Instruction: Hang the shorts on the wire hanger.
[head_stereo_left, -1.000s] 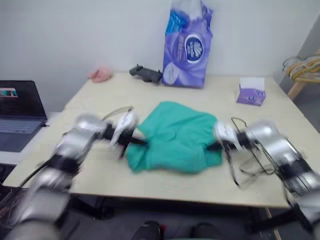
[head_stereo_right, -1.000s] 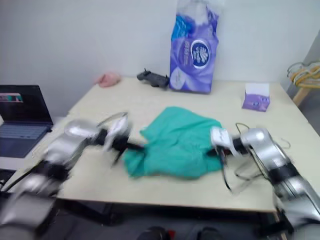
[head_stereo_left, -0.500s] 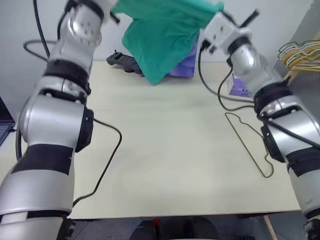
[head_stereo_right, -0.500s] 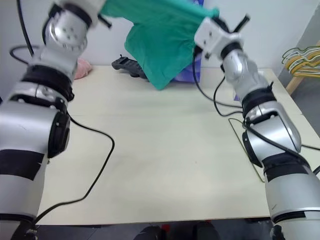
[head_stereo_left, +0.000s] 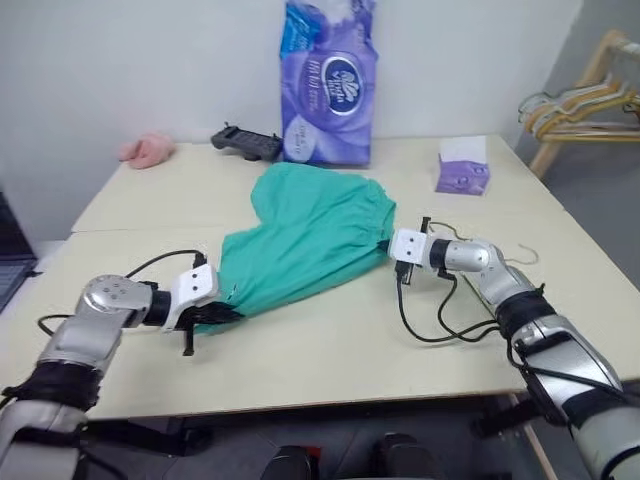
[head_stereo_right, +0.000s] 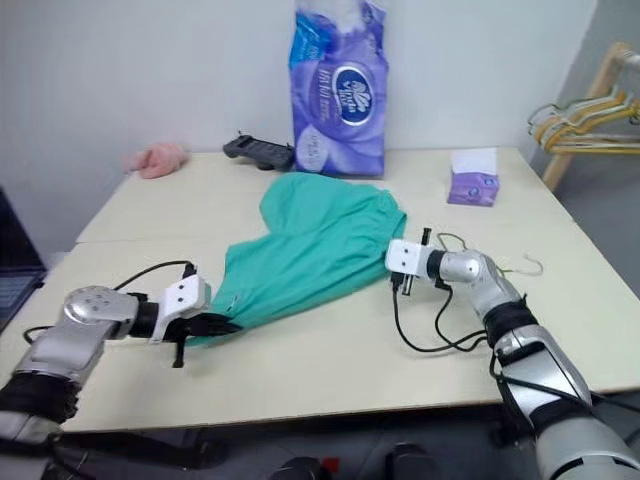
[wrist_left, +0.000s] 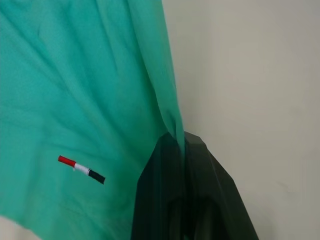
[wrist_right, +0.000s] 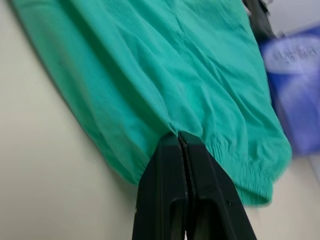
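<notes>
The teal-green shorts (head_stereo_left: 310, 235) lie spread on the table between my two arms. At the near left corner of the fabric, my left gripper (head_stereo_left: 220, 313) is shut on a fold of the hem, with the black fingers (wrist_left: 172, 190) closed over the cloth. My right gripper (head_stereo_left: 388, 250) is shut on the shorts beside the gathered waistband (wrist_right: 240, 170). Just past my right forearm, the small hook of the wire hanger (head_stereo_right: 530, 266) shows on the table. The rest of that hanger is partly hidden behind the arm.
A purple tissue pack (head_stereo_left: 328, 85), a black controller (head_stereo_left: 243, 142) and a pink cloth (head_stereo_left: 147, 150) sit along the far edge. A small purple tissue box (head_stereo_left: 462, 165) stands at the back right. Bunched hangers (head_stereo_left: 575, 100) hang on a wooden rack off to the right. Black cables trail beside both wrists.
Both grippers have come down from high above the table, still holding the shorts. The shorts now lie stretched flat on the tabletop. The camera view has shifted too.
</notes>
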